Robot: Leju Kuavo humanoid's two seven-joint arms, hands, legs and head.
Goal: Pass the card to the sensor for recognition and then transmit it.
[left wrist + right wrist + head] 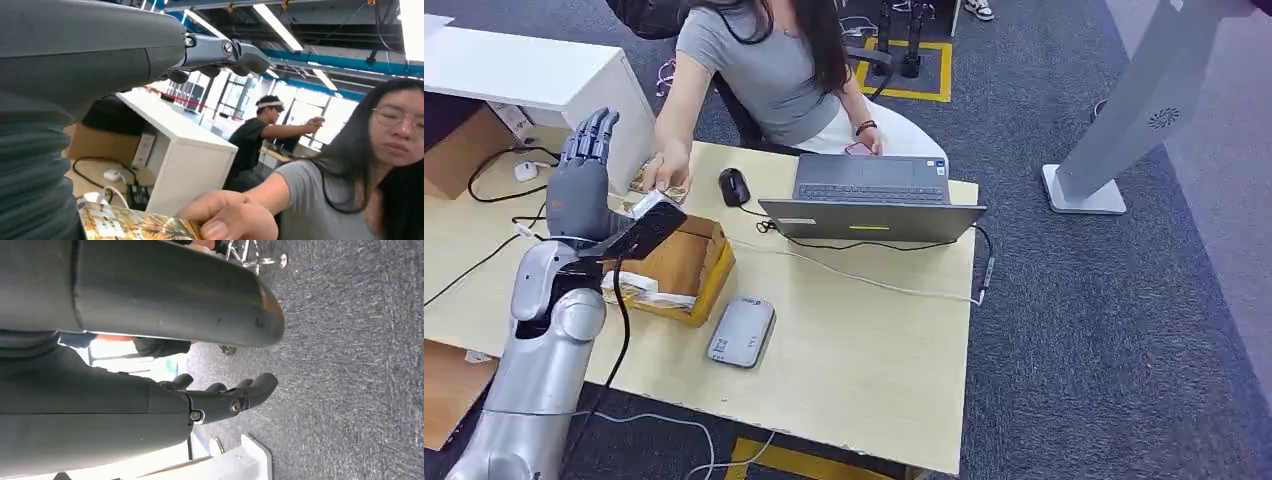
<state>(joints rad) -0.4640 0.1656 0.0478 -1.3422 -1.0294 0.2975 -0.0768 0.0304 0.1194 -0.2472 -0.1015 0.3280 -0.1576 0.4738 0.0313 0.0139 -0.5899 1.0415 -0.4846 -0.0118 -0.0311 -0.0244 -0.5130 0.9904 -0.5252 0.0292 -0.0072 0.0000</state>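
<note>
Left arm raised over the table; left hand upright, fingers straight and apart, palm bare. Nothing held. Right hand hangs over grey carpet, fingers loosely curled with gaps between them, holding nothing.

Near edge of table: grey flat sensor, lying flat, just beside an open box.

Beyond the box: the card, held up in a person's fingers near the left hand. Left wrist view shows the card close up: printed, glossy-looking face, the person's thumb pressing one end. It is not lying flat; the person holds it up off the table.

Farther back: mouse and laptop.

Handling judgement: thin, light, stiff but bendable, likely slick on the printed face. Hard to lift from a flat surface; best taken by a free edge, pinched between thumb and fingers across both faces, lightly enough not to bow it. Taking it from the person would be easier than peeling it off the table.
</note>
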